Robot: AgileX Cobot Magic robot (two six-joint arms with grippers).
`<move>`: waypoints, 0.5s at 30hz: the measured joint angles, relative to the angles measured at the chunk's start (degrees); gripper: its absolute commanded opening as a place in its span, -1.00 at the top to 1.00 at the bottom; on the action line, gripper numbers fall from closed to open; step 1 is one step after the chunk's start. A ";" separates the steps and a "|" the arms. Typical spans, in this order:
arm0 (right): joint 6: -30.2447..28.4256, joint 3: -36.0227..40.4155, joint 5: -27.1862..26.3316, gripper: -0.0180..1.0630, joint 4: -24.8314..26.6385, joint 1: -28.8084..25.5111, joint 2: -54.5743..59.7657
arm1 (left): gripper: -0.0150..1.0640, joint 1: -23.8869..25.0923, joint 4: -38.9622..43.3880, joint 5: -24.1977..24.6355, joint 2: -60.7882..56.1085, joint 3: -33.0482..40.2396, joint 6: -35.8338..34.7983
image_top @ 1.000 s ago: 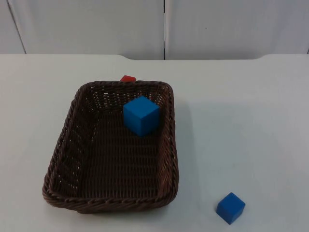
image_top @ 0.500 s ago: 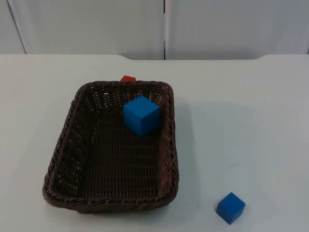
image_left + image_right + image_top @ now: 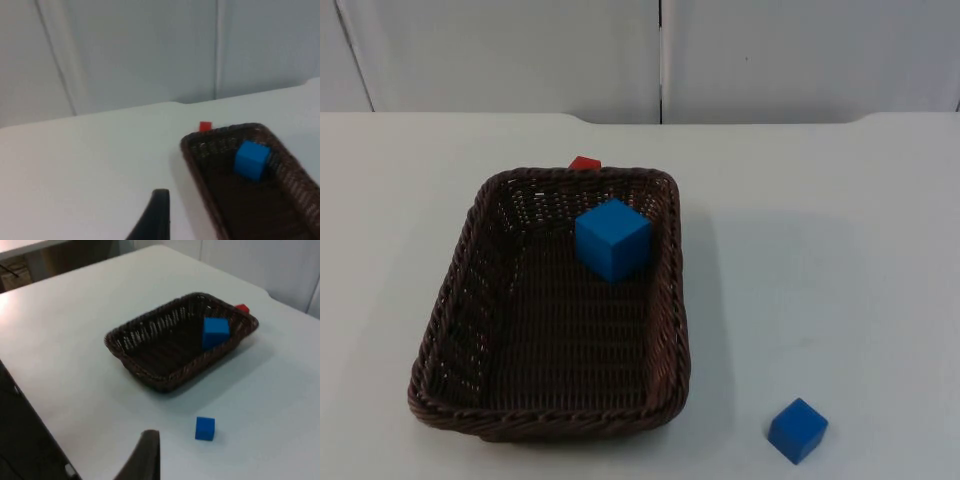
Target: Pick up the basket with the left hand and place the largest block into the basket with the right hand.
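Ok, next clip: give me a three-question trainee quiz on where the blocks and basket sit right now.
1. True or false: the large blue block lies inside the wicker basket.
2. Where is the small blue block? A) in the basket B) on the table, outside the basket C) on the red block
3. Which colour is the block behind the basket's far rim?

Key: 1 true; 2 B; 3 red.

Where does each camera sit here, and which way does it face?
Top view: fixed above, looking down and forward at the basket holding the large blue block.
Left wrist view: on the left arm, facing the basket's far end; one black fingertip.
Right wrist view: raised, overlooking the table; fingertip.
All three show the red block.
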 measured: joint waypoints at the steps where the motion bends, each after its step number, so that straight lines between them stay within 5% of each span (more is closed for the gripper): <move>1: 0.71 0.00 0.78 -0.66 -0.50 0.00 -0.02 | -0.63 0.00 1.84 0.62 -0.41 0.00 -1.19; 15: 2.78 7.54 -0.55 -0.66 -1.14 0.00 -0.11 | -0.63 0.00 8.59 2.01 -0.65 10.42 -6.75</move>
